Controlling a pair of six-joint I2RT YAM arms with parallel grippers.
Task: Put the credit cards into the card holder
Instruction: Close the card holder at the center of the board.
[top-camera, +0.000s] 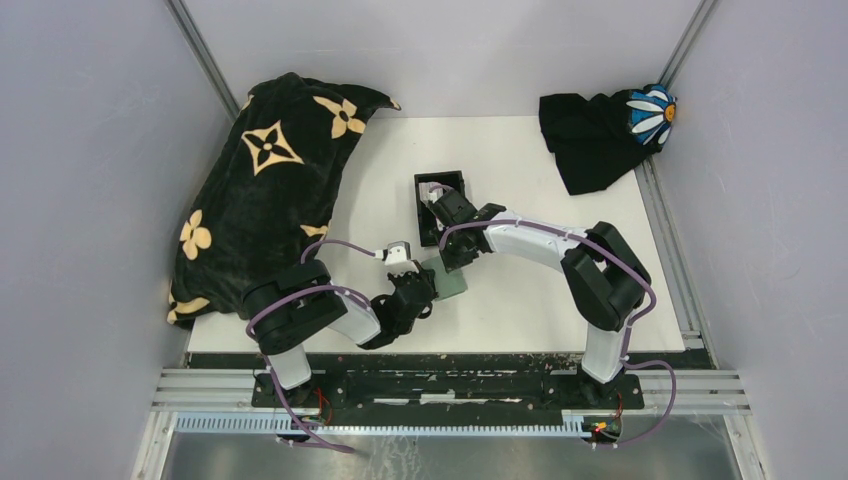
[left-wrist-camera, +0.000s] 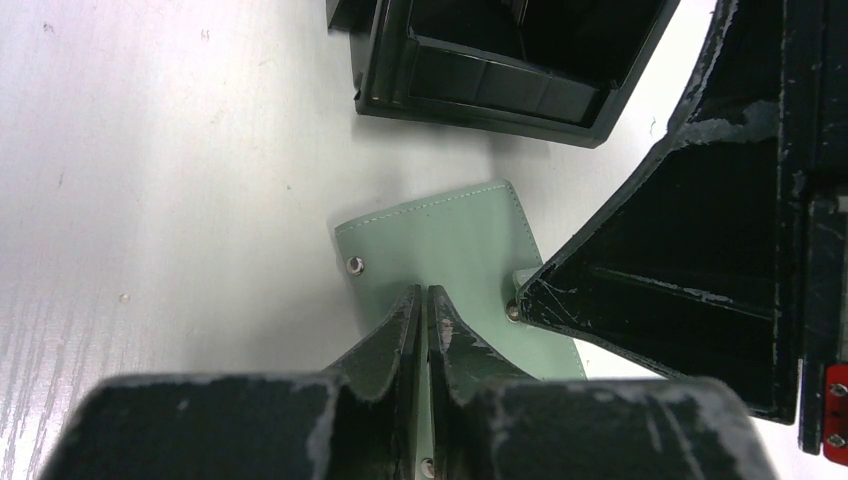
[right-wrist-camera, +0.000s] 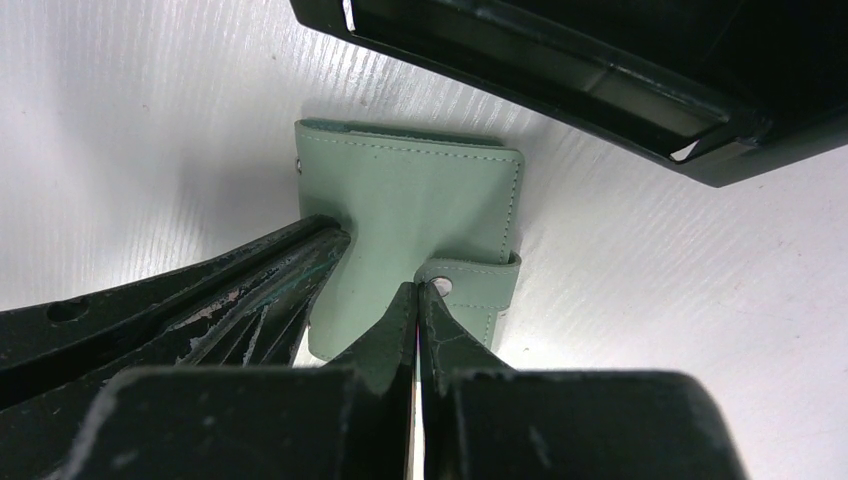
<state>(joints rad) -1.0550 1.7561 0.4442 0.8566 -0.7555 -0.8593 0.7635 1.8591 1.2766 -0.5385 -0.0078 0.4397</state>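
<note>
A pale green stitched leather card holder (top-camera: 452, 278) with snap studs and a closing tab lies flat on the white table, just in front of a black open-topped box (top-camera: 421, 222). No cards are in view. My left gripper (left-wrist-camera: 426, 292) is shut, its tips resting on the card holder (left-wrist-camera: 450, 240). My right gripper (right-wrist-camera: 418, 288) is shut, its tips at the tab's snap on the card holder (right-wrist-camera: 420, 200). I cannot tell whether it pinches the tab. The box also shows in both wrist views (left-wrist-camera: 500, 85) (right-wrist-camera: 560, 75).
A big black blanket with tan flowers (top-camera: 262, 195) covers the table's left side. A black cloth with a white daisy (top-camera: 600, 135) lies at the back right corner. Grey walls enclose the table on three sides.
</note>
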